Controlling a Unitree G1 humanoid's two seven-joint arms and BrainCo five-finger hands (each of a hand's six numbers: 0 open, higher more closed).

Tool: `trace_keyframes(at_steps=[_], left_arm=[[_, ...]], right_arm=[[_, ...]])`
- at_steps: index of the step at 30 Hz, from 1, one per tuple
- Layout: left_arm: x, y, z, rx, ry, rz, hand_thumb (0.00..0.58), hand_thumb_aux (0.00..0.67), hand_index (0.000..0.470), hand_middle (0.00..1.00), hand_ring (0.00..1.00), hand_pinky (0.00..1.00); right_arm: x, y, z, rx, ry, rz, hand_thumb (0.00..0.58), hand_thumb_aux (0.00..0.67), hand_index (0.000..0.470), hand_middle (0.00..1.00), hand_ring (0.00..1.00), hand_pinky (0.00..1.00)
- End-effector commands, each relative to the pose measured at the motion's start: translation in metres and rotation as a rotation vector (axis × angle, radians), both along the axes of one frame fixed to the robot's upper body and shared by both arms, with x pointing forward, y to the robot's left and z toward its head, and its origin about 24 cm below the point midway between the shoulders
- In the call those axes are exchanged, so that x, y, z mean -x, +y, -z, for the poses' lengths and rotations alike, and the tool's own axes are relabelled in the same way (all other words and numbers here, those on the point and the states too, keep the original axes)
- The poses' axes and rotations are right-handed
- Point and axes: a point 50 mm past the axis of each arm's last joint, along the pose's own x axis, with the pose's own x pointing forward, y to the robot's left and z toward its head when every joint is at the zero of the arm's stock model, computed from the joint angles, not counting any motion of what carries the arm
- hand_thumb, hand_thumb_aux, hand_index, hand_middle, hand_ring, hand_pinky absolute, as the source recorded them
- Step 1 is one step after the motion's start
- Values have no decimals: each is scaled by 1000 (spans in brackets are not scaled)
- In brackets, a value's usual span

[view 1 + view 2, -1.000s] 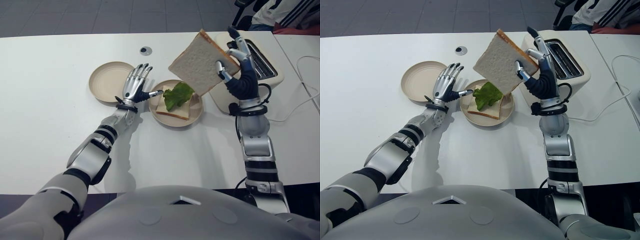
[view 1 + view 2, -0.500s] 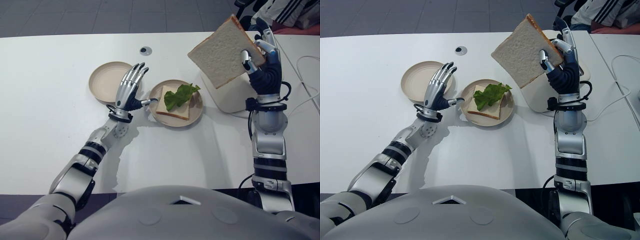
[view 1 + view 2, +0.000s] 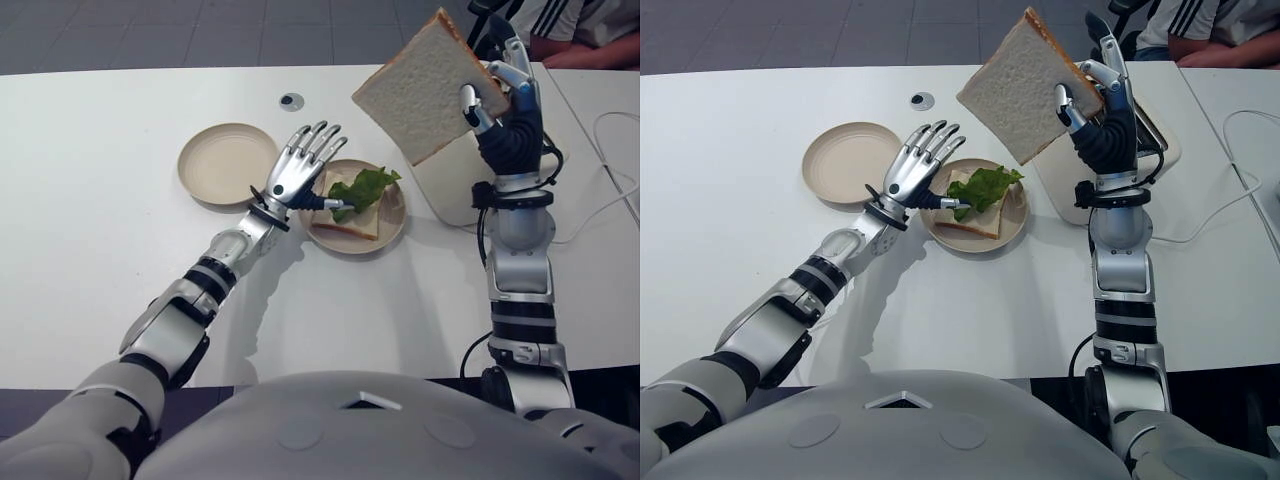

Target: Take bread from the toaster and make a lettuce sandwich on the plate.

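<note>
- White slice of bread hangs tilted in the air, above and to the right of the plate, pinched at its right edge between the thumb and fingers of the right hand.
- Just behind and below that hand stands the toaster, largely hidden by the raised slice.
- On the plate a lower slice lies flat with the lettuce on top of it, the leaf running up toward the plate's far right rim.
- The left hand is at the plate's left edge, fingers spread and fanned upward, grasping nothing. Its thumb tip reaches to the near end of the leaf, though I cannot tell whether it touches.
- A second plate sits bare on the worktop to the left.
- Judging by this layout, the bread is out of the toaster, the base and filling are in place, and the step in hand is closing the sandwich with the top slice.
- The next move calls for carrying the slice left and down over the plate, levelling it from its tilt, and squaring it with the lower slice before letting go.
- The left hand probably needs to clear the leaf or hold it flat, so the lettuce does not slide as the slice lands.
</note>
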Motion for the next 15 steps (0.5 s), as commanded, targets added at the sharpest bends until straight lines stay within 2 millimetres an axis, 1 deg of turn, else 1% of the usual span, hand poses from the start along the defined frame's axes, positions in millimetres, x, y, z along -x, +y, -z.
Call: trace_keyframes(at_steps=[1, 5, 7, 12, 15], left_arm=[[-2, -16, -1, 17, 3, 33, 0, 0, 0, 0, 0, 0], [-1, -28, -4, 59, 20, 61, 0, 0, 0, 0, 0, 0], [-4, -27, -3, 57, 25, 36, 0, 0, 0, 0, 0, 0], [-21, -6, -5, 66, 25, -96, 0, 0, 0, 0, 0, 0], [-30, 12, -1, 40, 37, -183, 0, 0, 0, 0, 0, 0]], right_arm=[[-4, 0, 5, -9, 17, 10, 580, 670, 470, 8, 8, 8], [-5, 1, 9, -7, 30, 11, 580, 670, 470, 12, 12, 12], [-6, -1, 11, -14, 38, 21, 580, 670, 470, 16, 16, 16], [-4, -2, 18, -21, 61, 33, 580, 670, 470, 12, 12, 12], [-2, 2, 23, -25, 71, 24, 580, 670, 470, 12, 12, 12]])
